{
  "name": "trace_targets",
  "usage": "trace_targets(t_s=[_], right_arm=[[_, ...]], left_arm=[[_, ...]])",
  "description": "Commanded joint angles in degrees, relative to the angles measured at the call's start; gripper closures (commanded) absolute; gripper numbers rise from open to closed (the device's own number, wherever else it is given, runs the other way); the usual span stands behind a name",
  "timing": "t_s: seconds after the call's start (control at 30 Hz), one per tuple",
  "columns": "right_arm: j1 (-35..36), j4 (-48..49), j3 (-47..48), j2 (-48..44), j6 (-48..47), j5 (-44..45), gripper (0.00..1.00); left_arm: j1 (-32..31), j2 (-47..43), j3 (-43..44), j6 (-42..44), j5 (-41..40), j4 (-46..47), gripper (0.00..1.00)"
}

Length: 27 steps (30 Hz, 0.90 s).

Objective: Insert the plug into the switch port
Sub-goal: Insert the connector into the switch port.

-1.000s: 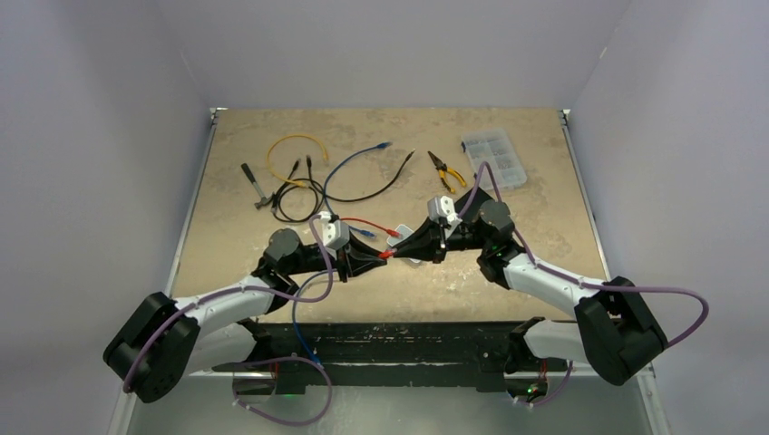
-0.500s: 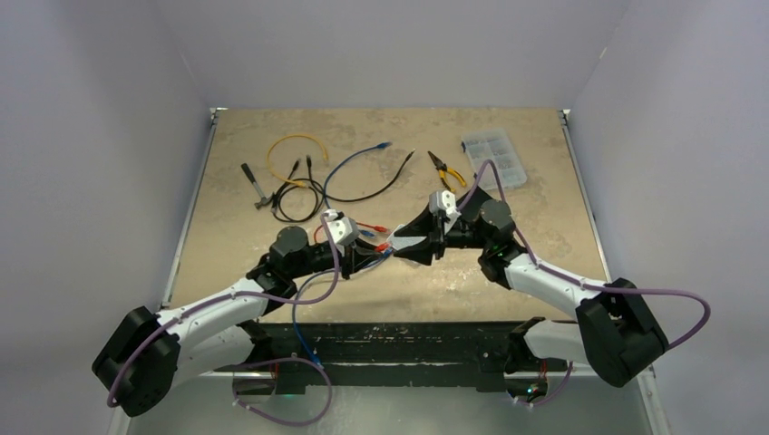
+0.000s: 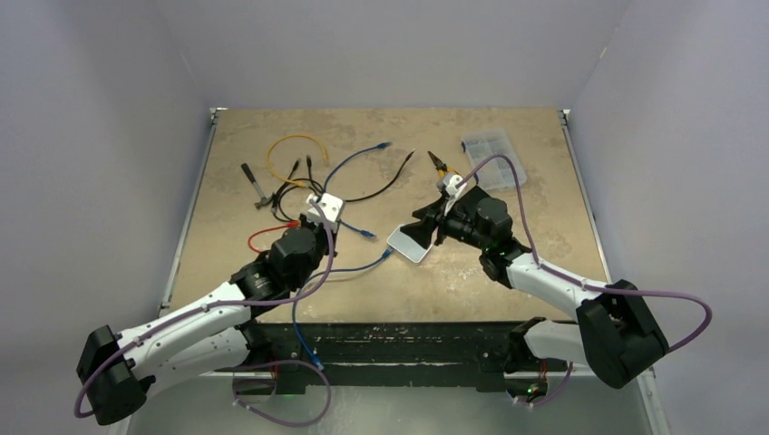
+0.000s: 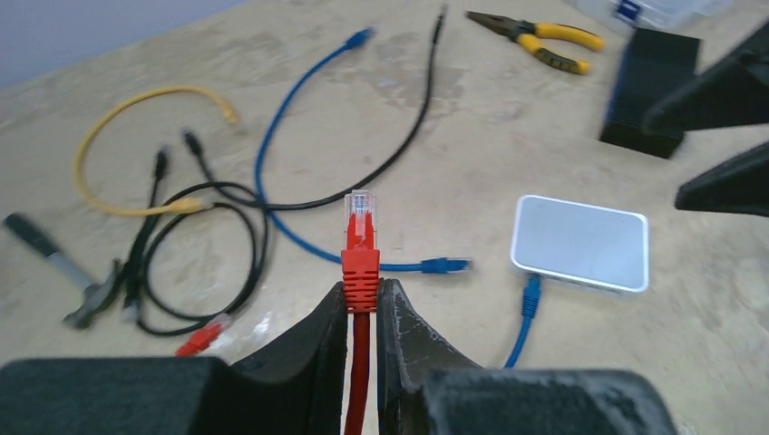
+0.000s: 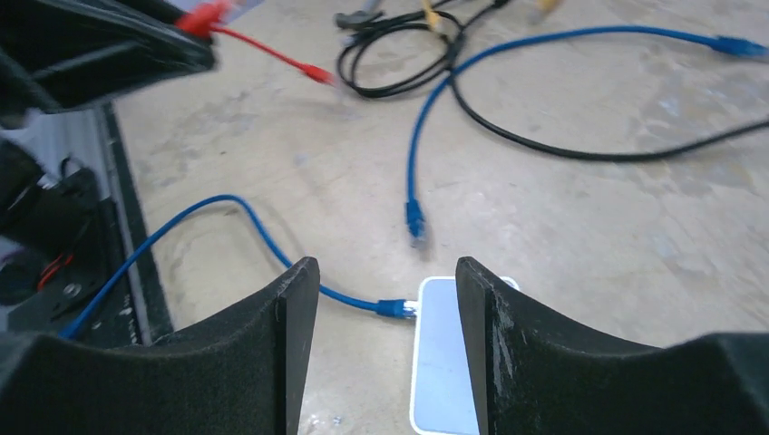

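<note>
The red plug [image 4: 360, 236] sticks out from between the fingertips of my left gripper [image 4: 363, 290], which is shut on it, its red cable running back through the jaws. That gripper [image 3: 308, 216] sits left of the white switch [image 3: 410, 242], well apart from it. The switch [image 4: 580, 240] lies flat on the table, with a blue cable's plug [image 5: 392, 308] in its near side. My right gripper [image 5: 388, 267] hangs open well above the table, with nothing between its fingers. The port facing the red plug is not visible.
A loose blue cable [image 3: 358, 159], black cables [image 4: 209, 245] and a yellow cable [image 3: 295, 145] lie behind the switch. A hammer [image 3: 257, 186] lies at the left, yellow-handled pliers [image 3: 446, 170] and a clear parts box [image 3: 492, 159] at the back right.
My right gripper opened and let go of the red plug. My left arm drew back to the left with the red plug still held.
</note>
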Motion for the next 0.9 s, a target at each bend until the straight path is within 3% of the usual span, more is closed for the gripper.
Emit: trace_targets(t_s=[0.0, 0.07, 0.17, 0.47, 0.87], right_arm=[[-0.71, -3.35, 1.92, -0.23, 2.29, 10.04, 0.40], [-0.89, -4.67, 2.24, 0.32, 2.72, 12.36, 0.40], [-1.13, -7.14, 3.22, 1.67, 3.94, 15.38, 0.40], [-6.14, -12.33, 5.00, 9.54, 9.57, 13.84, 0.40], [-7.97, -12.49, 6.24, 17.71, 9.55, 7.36, 0.37]], left_arm=[[-4.01, -0.45, 4.52, -1.84, -22.75, -8.42, 1.00], [-5.12, 2.21, 5.52, -1.92, -22.52, -9.96, 1.00], [-5.39, 6.32, 4.74, -2.61, -15.14, -8.04, 1.00], [-5.63, 10.60, -6.18, -8.75, 5.07, 9.59, 1.00], [-10.90, 22.56, -8.55, -12.67, 5.98, 21.46, 1.00]])
